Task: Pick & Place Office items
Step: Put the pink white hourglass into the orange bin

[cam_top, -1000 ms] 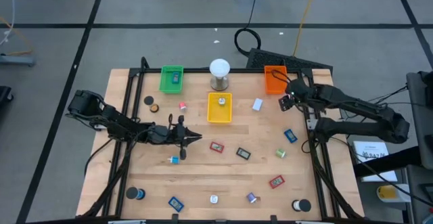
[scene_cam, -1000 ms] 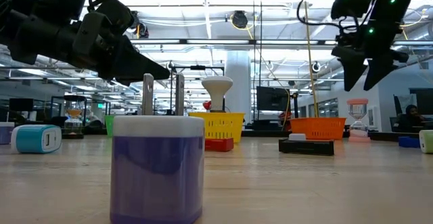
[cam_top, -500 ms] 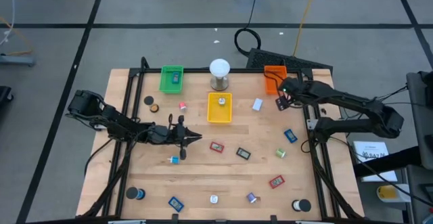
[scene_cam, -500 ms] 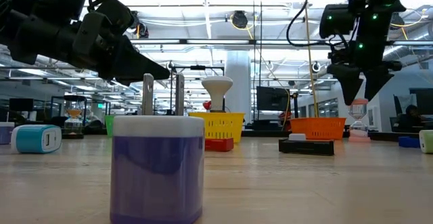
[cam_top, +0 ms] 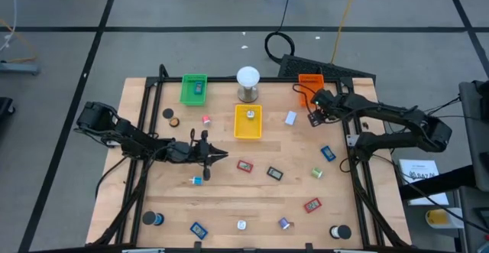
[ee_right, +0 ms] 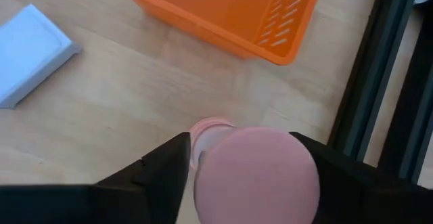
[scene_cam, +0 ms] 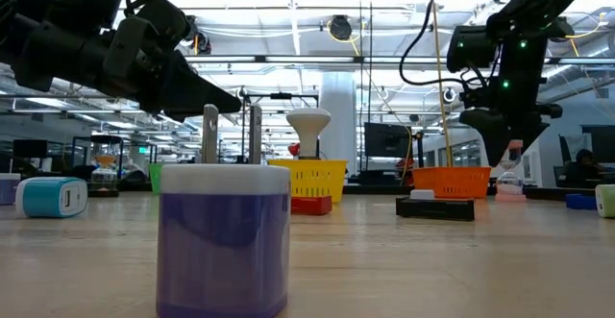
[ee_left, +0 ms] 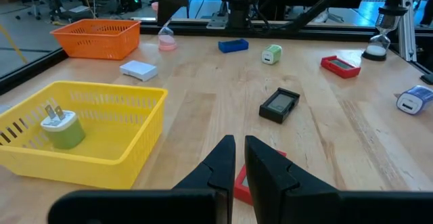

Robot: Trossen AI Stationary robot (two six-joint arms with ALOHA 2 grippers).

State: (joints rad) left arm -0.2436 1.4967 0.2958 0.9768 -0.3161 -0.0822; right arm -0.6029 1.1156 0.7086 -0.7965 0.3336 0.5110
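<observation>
A pink hourglass (ee_right: 257, 176) stands upright on the table just in front of the orange tray (cam_top: 309, 89). My right gripper (ee_right: 247, 173) is over it, pointing steeply down and open, with one finger on either side of the hourglass's top cap. In the low view the gripper covers the top, and the lower bulb (scene_cam: 509, 179) shows below it. My left gripper (cam_top: 221, 155) hovers shut over the table's left middle, to the left of a red rectangular piece (ee_left: 242, 183), touching nothing. Other small office items lie scattered on the wood. My right gripper comes from above with a finger (ee_right: 162, 173) on either side of the hourglass's round top cap (ee_right: 203, 132). Whether the fingers touch the cap I cannot tell. The hourglass stands upright on the table.
A white flat piece (ee_right: 30, 48) lies beside the hourglass. The yellow tray (cam_top: 247, 123) holds a green-white plug (ee_left: 61, 129). A green tray (cam_top: 194, 89) and a white-domed cylinder (cam_top: 247, 83) stand at the far edge. A purple plug (scene_cam: 223, 236) stands near the front.
My right gripper has come down and a little toward the table's left, onto the pink hourglass beside the orange tray. Its fingers have drawn closer together. The hourglass has stayed in place.
</observation>
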